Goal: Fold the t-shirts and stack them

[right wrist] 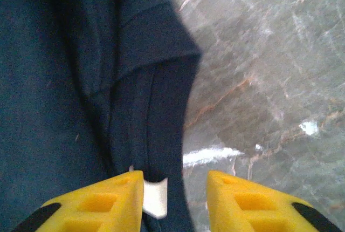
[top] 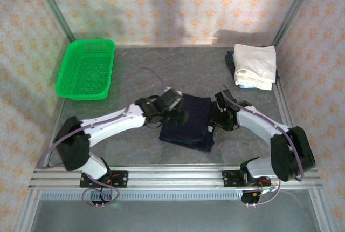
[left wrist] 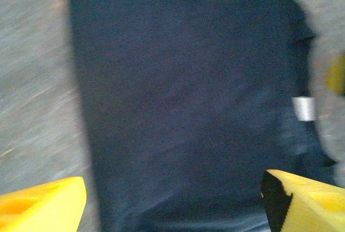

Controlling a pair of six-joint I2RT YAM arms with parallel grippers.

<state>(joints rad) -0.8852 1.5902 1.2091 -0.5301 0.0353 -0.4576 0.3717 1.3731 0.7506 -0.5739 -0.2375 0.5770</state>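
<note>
Your dark navy folded cloth t-shirt (top: 186, 121) lies flat in the middle of the grey stone-look tabletop (top: 135, 75), between your two arms. It looks like a neat block already, so I think the folding is nearly done and the stacking comes next. The white folded cloth t-shirt (top: 254, 66) waits at the far right corner, well apart from the navy one. That is likely where the pile will go. The green plastic mesh basket (top: 86, 69) sits at the far left, out of the way.

Your left tool (left wrist: 172, 210) hangs over the navy shirt with its yellow fingers (left wrist: 43, 205) wide apart, holding nothing. Your right tool (right wrist: 175, 199) is low at the shirt's right edge. Its fingers are apart too, with the folded edge and a small white label (right wrist: 155, 197) in the gap. It is not pinching yet. It looks placed there so it can grab all the layers at once.

Some things are hard to see. The left wrist picture is blurry. Something dark lies under the white shirt, and I cannot tell what it is. From above, the fingertips of both tools blend into the dark cloth.
</note>
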